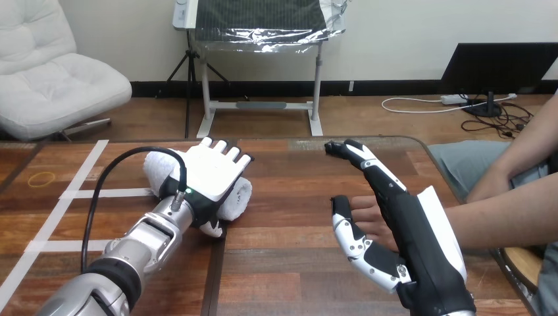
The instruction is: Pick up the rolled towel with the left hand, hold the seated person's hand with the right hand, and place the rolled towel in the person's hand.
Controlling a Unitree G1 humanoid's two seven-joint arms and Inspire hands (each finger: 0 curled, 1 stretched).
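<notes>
The white rolled towel lies on the wooden table, left of centre. My left hand rests on top of it, fingers stretched out nearly straight over its far side and thumb at its near side. My right hand stands at the right with its fingers straight, pointing away, and its thumb spread to the left. The person's hand reaches in from the right and lies on the table in the gap between that thumb and the fingers, partly hidden behind my hand. I see no finger curled round it.
A yellow rubber band lies at the far left among white tape lines. The person's second forearm shows at the right edge, beyond the table's corner.
</notes>
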